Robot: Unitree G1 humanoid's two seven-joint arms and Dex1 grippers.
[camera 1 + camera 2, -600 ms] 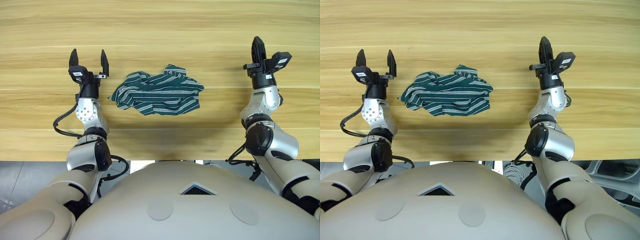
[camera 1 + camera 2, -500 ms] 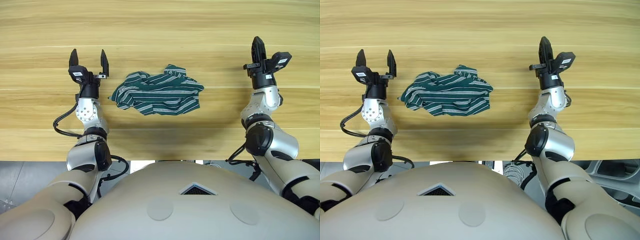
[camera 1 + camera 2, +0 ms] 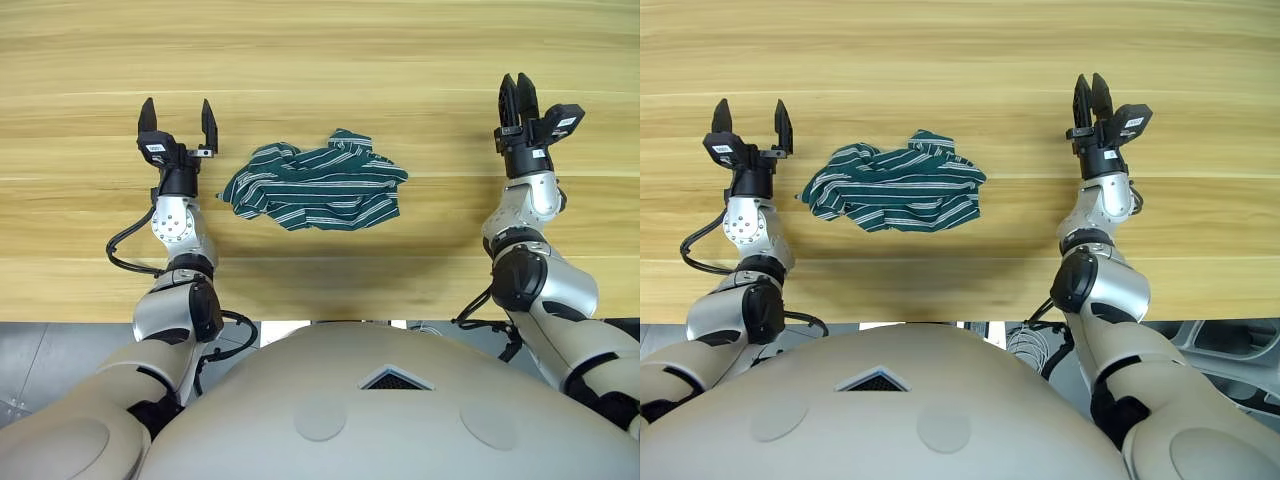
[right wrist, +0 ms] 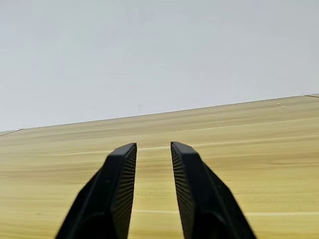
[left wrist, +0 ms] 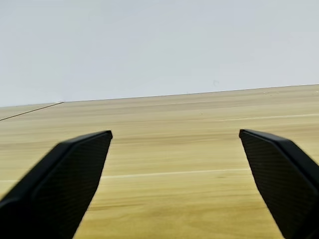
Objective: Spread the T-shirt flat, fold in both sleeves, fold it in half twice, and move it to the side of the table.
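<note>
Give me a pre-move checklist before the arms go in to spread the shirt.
1. Green white-striped T-shirt on the light wooden table, between the arms: ok.
2. Shirt spread flat: not ok, crumpled in a heap.
3. Left tool open and empty: ok, fingers wide apart.
4. Right tool ready to grasp: not ok, empty but only a narrow gap between its fingers.
5. Both tools apart from the cloth: ok.
6. Sleeves locatable in the heap: cannot tell.

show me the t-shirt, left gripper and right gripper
T-shirt (image 3: 315, 188), left eye view, middle of the heap
left gripper (image 3: 177, 103), left eye view, midway between fingertips
right gripper (image 3: 515, 79), left eye view, midway between fingertips
</note>
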